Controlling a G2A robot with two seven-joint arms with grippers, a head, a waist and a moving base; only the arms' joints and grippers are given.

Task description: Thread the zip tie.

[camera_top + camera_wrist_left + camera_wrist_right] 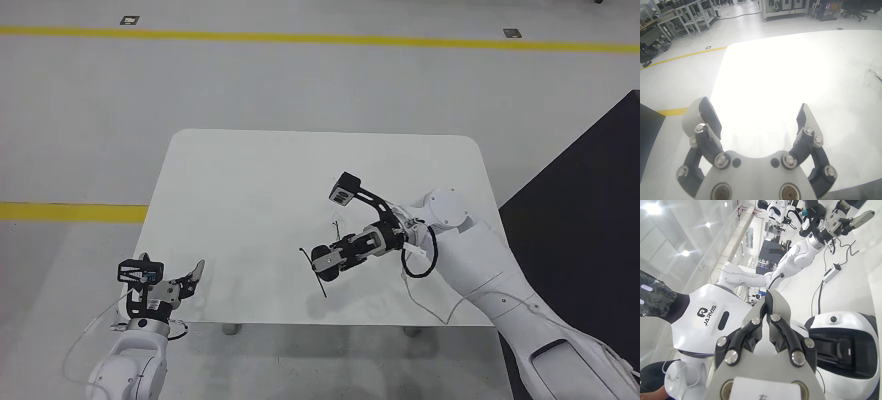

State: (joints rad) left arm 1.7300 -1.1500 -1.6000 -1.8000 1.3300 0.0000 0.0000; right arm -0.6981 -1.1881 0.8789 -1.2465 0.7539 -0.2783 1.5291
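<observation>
Top view: my right pincer point(316, 264) is clamped on the thin black zip tie point(321, 287) over the table point(250, 180). I judge the tie light, springy and slippery, best taken near its tail.
Left wrist view: my left pincer point(753, 103) stands apart, empty.
Right wrist view: pads point(767, 306) are pressed together.

You have bare counter point(260, 190) between the left tool point(190, 277), which hangs at the near left corner with fingers spread, and the right tool point(322, 260) over the near middle. The right arm point(470, 262) crosses the near right corner and blocks that side. The zip tie point(321, 285) juts from the right tool's pinched fingers, toward the near edge. A dark panel point(590, 190) stands off the counter's right side.
</observation>
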